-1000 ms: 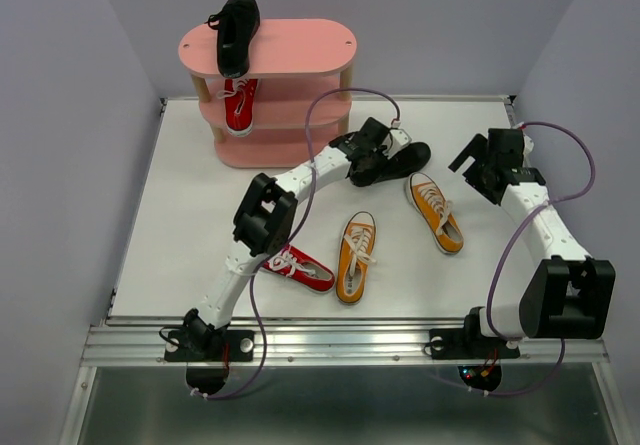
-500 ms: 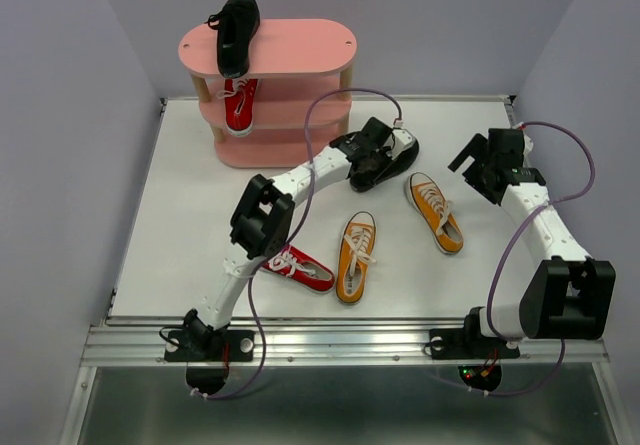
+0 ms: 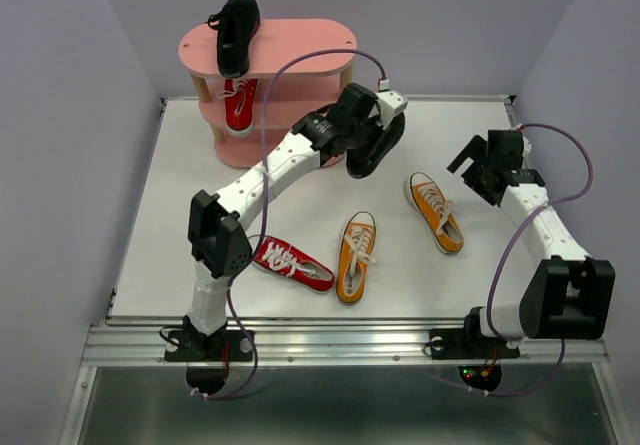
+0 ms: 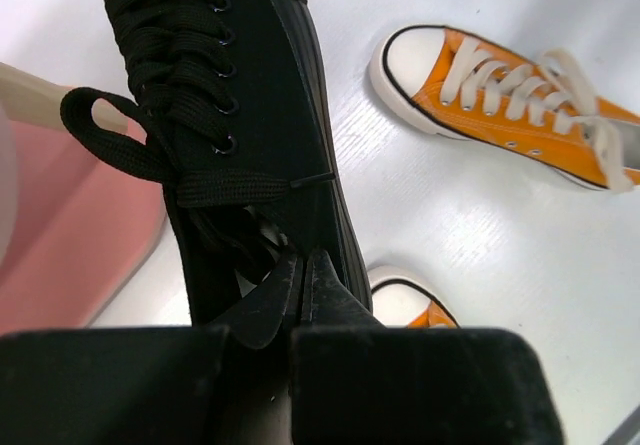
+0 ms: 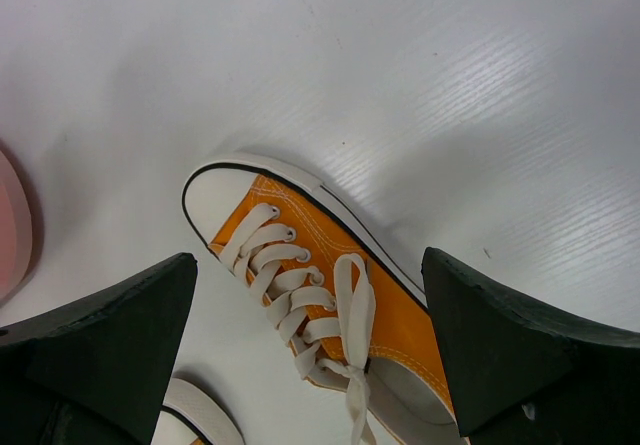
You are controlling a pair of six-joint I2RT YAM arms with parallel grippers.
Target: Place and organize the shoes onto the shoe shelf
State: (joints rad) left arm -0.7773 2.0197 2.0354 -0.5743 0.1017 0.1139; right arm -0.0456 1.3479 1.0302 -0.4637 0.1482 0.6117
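Change against one second ago: the left claw [image 4: 303,265] is no longer spread over the black sneaker [image 3: 372,151] lying on the worktop [image 3: 190,185] just to the right of the shoe shelf [image 3: 300,47]. Its fingers are now pressed together on the thin upper edge of that sneaker, beside the tongue. The sneaker is off the worktop and hangs heel-down with loose laces, close to the shelf's right end. We cannot tell its height relative to the boards.

The right claw [image 5: 310,305] is spread wide and holds nothing. It hovers over the far orange sneaker [image 3: 436,211], well to the right of the shelf.

On the shelf:
- the other black sneaker [image 3: 237,33] is on the left half of the top board;
- one red sneaker [image 3: 238,103] is on the left of the middle tier.

On the worktop in front of the shelf: the second red sneaker [image 3: 292,263] and the near orange sneaker [image 3: 355,255].

We judge that the pick succeeded and the carry is underway, making this the third of six shoes. The bare right half of the top board, beside its mate, looks like the natural target. The pinch is on a soft edge, so the shoe may swing or slip.
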